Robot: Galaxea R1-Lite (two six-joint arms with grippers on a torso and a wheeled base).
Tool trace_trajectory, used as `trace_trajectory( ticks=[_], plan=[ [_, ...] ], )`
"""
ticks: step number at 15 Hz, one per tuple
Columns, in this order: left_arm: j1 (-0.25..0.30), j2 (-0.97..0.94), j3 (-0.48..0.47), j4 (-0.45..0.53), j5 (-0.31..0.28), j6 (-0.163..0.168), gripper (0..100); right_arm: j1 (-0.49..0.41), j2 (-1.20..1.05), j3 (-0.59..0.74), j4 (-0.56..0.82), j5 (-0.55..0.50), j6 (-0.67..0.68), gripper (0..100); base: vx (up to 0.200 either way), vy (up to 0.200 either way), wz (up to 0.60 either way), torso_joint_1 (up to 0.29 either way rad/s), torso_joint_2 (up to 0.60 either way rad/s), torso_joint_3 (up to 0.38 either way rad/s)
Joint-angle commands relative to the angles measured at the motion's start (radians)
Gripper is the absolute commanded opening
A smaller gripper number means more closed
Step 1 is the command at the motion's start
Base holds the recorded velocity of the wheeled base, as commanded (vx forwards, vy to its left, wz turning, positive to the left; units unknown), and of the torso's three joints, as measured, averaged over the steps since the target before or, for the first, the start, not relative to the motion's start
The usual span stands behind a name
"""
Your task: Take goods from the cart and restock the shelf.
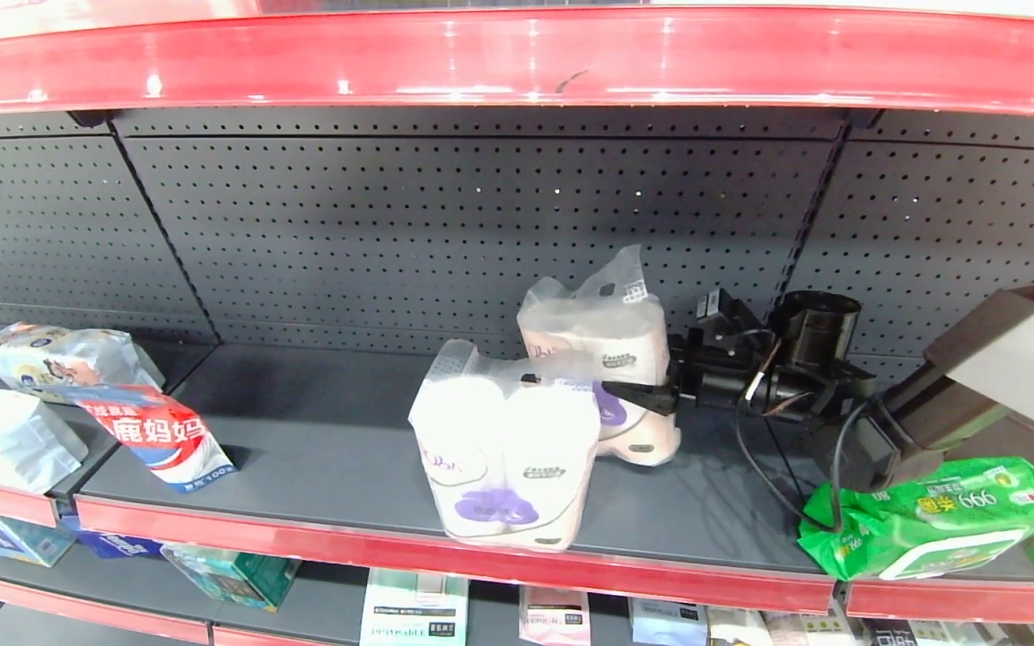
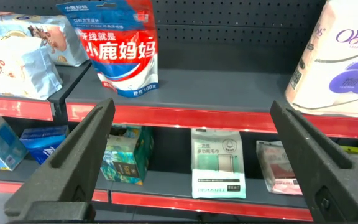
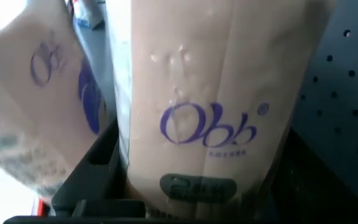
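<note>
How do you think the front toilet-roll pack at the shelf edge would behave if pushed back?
The front pack likely feels light and squashy: soft rolls in thin film. Standing tall at the shelf lip, it might tip under a high push. Its glossy wrap probably slides easily, up to the rear pack held by the right gripper.

The dark grey shelf [image 1: 319, 449] with a red front lip carries the rear toilet roll pack [image 1: 607, 341] within the right hand [image 1: 641, 393]. The front toilet roll pack [image 1: 503, 449] stands just beside the hand, nearer the lip. A red pouch [image 1: 162, 435] lies well beyond the fingertips, and green wipes [image 1: 930, 516] lie back behind the wrist.
</note>
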Motion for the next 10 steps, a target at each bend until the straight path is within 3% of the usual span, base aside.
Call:
trace_trajectory(
  ticks=[1, 6, 8, 10],
  plan=[
    [0.000, 0.001, 0.000, 0.000, 0.000, 0.000, 100, -0.014, -0.006, 0.019, 0.000, 0.053, -0.022, 0, 0.000, 0.000, 0.00, 0.000, 0.00, 0.000],
    [0.000, 0.001, 0.000, 0.000, 0.000, 0.000, 100, -0.014, 0.007, 0.035, -0.002, 0.183, -0.100, 0, 0.000, 0.000, 0.00, 0.000, 0.00, 0.000],
    [0.000, 0.001, 0.000, 0.000, 0.000, 0.000, 100, -0.007, 0.026, 0.025, 0.000, 0.168, -0.102, 0, 0.000, 0.000, 0.00, 0.000, 0.00, 0.000],
    [0.000, 0.001, 0.000, 0.000, 0.000, 0.000, 100, -0.005, 0.045, 0.009, 0.001, 0.070, -0.099, 0, 0.000, 0.000, 0.00, 0.000, 0.00, 0.000]
  ],
)
